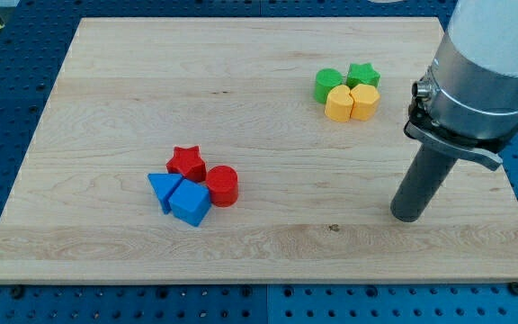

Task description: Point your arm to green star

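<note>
Green star (363,75), small and five-pointed, touching a green cylinder (328,85) and yellow blocks (352,103); no pincer, my tip (406,216) well apart.

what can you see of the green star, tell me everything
The green star is a small, matte, solid-looking block lying flat on the wooden board, near the view's top right. It sits in a tight cluster: the green cylinder at its left, two yellow blocks just below. My tip is well below it, to the right, not touching.
</note>
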Robot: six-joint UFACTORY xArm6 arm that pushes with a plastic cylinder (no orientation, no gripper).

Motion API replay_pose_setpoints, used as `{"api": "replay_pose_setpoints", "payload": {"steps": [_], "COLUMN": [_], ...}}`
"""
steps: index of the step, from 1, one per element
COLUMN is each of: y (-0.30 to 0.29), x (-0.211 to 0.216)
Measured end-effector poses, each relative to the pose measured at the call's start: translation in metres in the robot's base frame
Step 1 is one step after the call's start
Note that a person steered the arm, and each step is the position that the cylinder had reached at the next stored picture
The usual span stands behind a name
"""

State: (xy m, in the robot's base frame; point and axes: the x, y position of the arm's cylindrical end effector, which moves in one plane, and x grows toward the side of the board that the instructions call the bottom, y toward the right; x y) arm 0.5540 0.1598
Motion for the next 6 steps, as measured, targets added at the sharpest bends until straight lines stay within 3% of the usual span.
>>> {"api": "replay_pose_setpoints", "payload": {"steps": [2, 4, 6], "y": [0.004, 0.029, 0.028], "x": [-0.007, -0.136, -0.166]}}
